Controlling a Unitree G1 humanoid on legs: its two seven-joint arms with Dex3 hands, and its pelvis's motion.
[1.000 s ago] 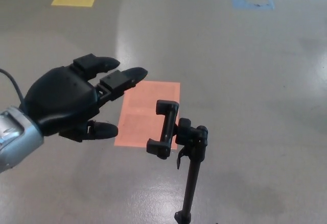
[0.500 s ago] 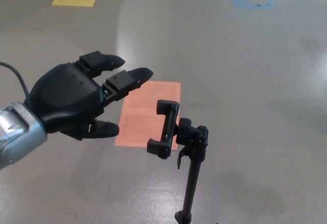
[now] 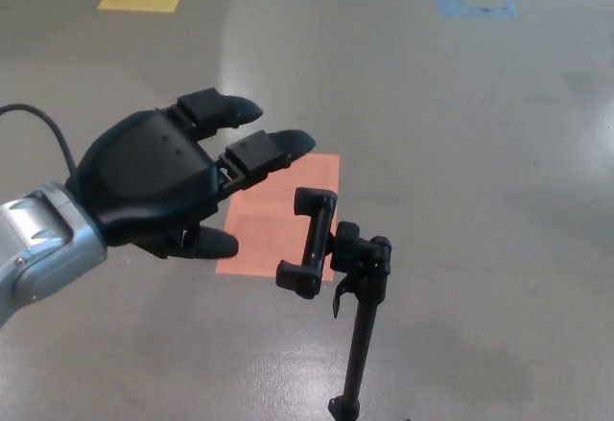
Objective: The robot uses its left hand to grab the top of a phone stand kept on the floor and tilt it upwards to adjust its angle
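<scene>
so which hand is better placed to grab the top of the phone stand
Left. The left hand hangs open just left of the phone stand, its fingers pointing toward the clamp's top, not yet touching. The right hand is not in view.

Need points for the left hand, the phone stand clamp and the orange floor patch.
left hand [image 3: 158, 186], head view, on the back of the palm shell.
phone stand clamp [image 3: 313, 239], head view, on the clamp's long middle bar.
orange floor patch [image 3: 259, 234], head view, on bare patch left of the clamp.
</scene>
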